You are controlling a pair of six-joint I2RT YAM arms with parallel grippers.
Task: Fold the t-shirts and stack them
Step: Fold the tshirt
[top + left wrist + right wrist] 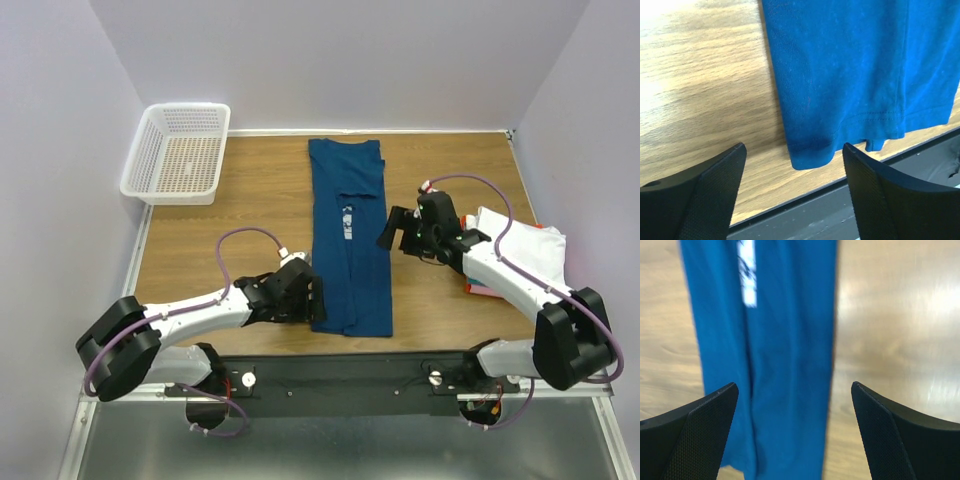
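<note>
Top external: the dark teal-blue tee [348, 240] lies flat mid-table [220, 230] as a narrow lengthwise-folded strip, collar far, hem near. Left gripper [792, 150] has its jaws wide and holds nothing, sitting at the near-left hem corner. Right gripper [795, 387] is also wide and empty, just beside the strip's right edge around mid-length. The folded stack [520, 240], white on top with a pink-red edge below, sits at the right under that arm. My read: light, limp knit with no stiffness, so the layers will slide apart if lifted from one point. Pinch all layers at both hem corners, stay low, and fold toward the collar.
</note>
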